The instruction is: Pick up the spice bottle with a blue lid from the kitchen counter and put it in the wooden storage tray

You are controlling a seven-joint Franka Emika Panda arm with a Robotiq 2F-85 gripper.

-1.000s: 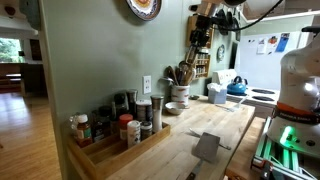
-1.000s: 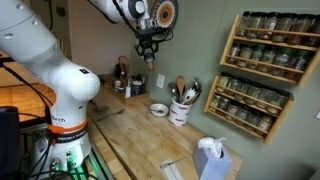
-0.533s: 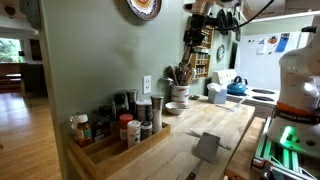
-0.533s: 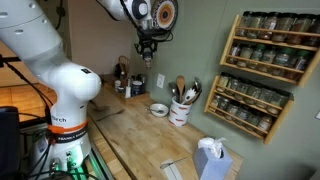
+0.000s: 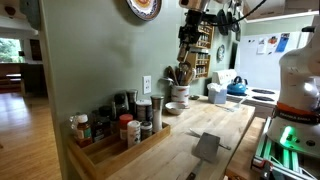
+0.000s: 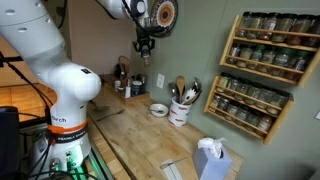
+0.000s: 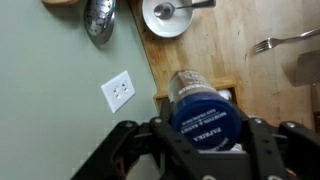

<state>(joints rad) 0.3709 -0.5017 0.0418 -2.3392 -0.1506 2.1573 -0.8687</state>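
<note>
The gripper [image 7: 200, 128] is clamped around the blue-lidded spice bottle [image 7: 198, 105], one finger on each side; the lid faces the wrist camera, so the bottle hangs upright. In an exterior view the bottle is held high above the kitchen counter [image 5: 195, 130], well above the wooden storage tray [image 5: 112, 154], roughly over the tray's end nearest the wall outlet [image 7: 120, 92]. The tray's long axis runs along the green wall [image 5: 100, 50]; spice jars [image 5: 120, 122] crowd it. The coming move looks like travel along that axis, then straight down into a free gap.
</note>
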